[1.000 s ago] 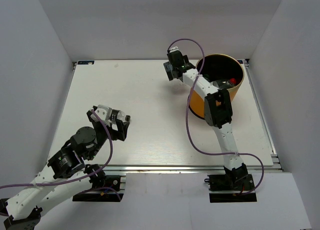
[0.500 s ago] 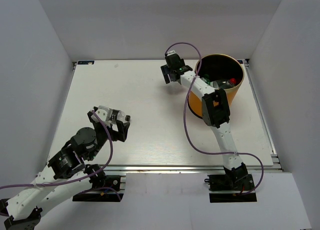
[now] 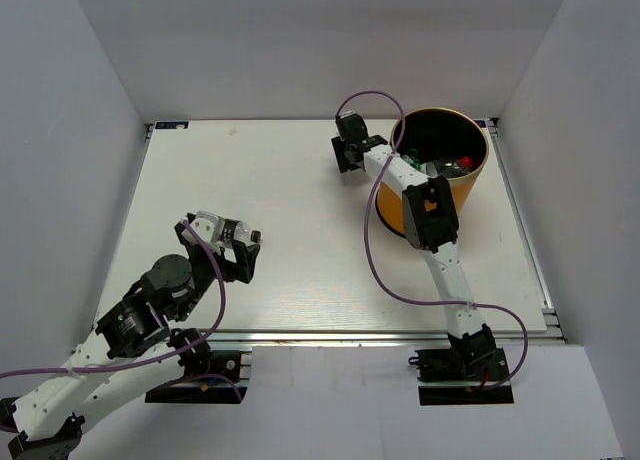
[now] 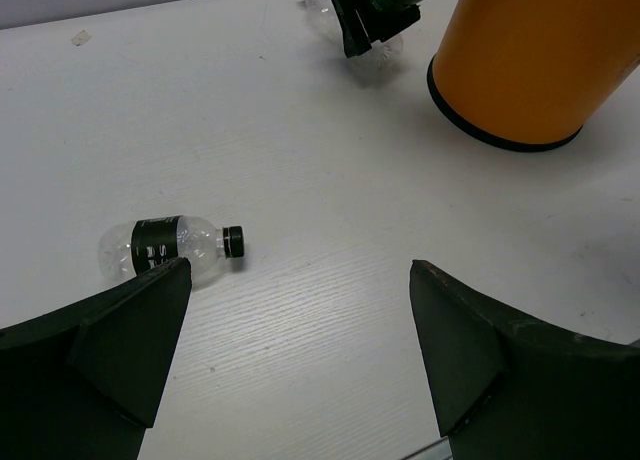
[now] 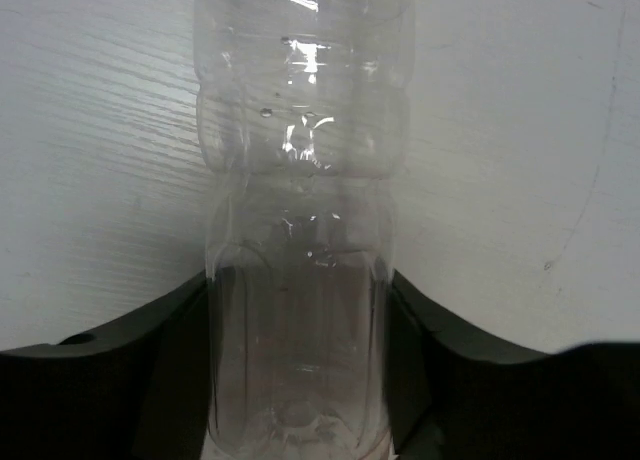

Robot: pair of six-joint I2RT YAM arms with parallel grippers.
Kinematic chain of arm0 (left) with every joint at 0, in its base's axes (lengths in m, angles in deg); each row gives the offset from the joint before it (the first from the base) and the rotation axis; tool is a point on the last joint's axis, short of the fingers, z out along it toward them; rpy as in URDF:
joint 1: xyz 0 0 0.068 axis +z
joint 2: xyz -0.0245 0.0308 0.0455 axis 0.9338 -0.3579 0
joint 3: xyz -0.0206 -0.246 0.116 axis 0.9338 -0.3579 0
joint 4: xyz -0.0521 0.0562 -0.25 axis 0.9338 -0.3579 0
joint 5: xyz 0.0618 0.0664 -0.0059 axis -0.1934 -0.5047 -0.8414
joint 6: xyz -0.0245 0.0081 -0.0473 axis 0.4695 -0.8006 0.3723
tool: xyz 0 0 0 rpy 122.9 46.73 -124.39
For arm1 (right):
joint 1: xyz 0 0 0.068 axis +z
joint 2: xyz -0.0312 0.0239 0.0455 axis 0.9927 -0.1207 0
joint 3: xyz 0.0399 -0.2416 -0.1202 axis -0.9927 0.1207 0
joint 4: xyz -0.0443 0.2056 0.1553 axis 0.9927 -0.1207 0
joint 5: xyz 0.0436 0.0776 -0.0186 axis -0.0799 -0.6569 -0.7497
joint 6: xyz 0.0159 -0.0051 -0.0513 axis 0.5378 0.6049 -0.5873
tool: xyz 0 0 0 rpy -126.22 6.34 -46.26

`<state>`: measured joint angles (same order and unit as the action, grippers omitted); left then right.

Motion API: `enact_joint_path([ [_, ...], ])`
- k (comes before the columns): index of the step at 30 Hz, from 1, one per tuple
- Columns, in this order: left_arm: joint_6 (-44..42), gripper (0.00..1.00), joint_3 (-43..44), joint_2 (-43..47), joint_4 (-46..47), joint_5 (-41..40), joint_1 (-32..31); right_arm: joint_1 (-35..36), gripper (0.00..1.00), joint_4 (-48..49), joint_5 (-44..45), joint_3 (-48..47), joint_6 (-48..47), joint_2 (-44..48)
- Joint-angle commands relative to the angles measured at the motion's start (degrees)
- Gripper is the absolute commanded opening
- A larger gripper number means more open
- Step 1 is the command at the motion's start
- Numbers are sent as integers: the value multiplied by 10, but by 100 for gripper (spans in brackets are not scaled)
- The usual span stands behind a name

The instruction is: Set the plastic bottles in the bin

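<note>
Right wrist view: the right gripper (image 5: 300,280) pinched a clear bottle (image 5: 300,130) beside the bin (image 4: 530,60); the left gripper (image 4: 298,270) gaped wide.

bin (image 3: 476,184) far rt on table (image 3: 290,200); one btl (image 5: 300,230) just left, 2nd btl (image 4: 170,248) near-left.

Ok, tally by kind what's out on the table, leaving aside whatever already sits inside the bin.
Plastic bottles outside the bin: 2, a plain clear bottle and a dark-labelled bottle
Bins: 1, the orange bin
Total: 3
</note>
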<state>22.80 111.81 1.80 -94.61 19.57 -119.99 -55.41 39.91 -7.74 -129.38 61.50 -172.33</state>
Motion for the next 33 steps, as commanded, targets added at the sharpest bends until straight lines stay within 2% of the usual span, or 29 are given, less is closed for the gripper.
enact_joint_path([
  [1, -4, 100, -1, 3, 6, 6, 0, -5, 53, 7, -36, 2, 6, 21],
  [2, -4, 100, -6, -2, 6, 6, 0, -8, 40, 14, -63, 22, 1, 26],
  [3, -4, 100, -6, -2, 6, 6, 0, -9, 34, 16, -75, 31, -6, 35],
  [4, -4, 100, -13, -9, 6, 1, 0, -1, 22, 14, -115, 39, -6, 62],
  [7, 3, 100, -13, -33, 6, -15, 5, 2, 10, 21, -165, 83, -11, 107],
  [8, 21, 100, -13, -62, -2, -15, 5, 4, 4, 18, -227, 97, -30, 132],
  [9, 31, 100, -13, -77, -8, -25, 5, 4, 0, 17, -251, 105, -42, 145],
  [14, 112, 100, 18, -154, -49, -80, 11, 13, 0, 23, -372, 217, -62, 295],
  [15, 131, 100, 25, -166, -63, -91, 11, 13, 0, 28, -396, 230, -64, 360],
  [17, 174, 100, 44, -196, -103, -105, 16, 11, 0, 40, -406, 277, -59, 401],
  [18, 224, 100, 50, -205, -117, -105, 17, 9, 0, 46, -411, 287, -57, 467],
  [19, 245, 100, 55, -213, -130, -88, 17, 11, 0, 52, -413, 312, -57, 488],
  [22, 318, 100, 55, -233, -130, -59, 17, 8, 0, 67, -374, 351, -62, 597],
  [24, 340, 100, 55, -233, -117, -51, 17, 6, 0, 77, -319, 374, -60, 624],
  [25, 360, 100, 49, -233, -117, -59, 17, 6, 0, 90, -261, 381, -59, 662],
  [27, 402, 100, 49, -233, -117, -71, 17, -1, 0, 123, -204, 427, -65, 712],
  [28, 419, 100, 49, -239, -124, -71, 17, -5, 0, 129, -203, 438, -67, 719],
  [29, 434, 100, 49, -239, -129, -71, 17, -7, 0, 130, -149, 452, -76, 726],
  [33, 511, 100, 49, -249, -148, -84, 17, -25, 0, 145, -108, 493, -101, 748],
])
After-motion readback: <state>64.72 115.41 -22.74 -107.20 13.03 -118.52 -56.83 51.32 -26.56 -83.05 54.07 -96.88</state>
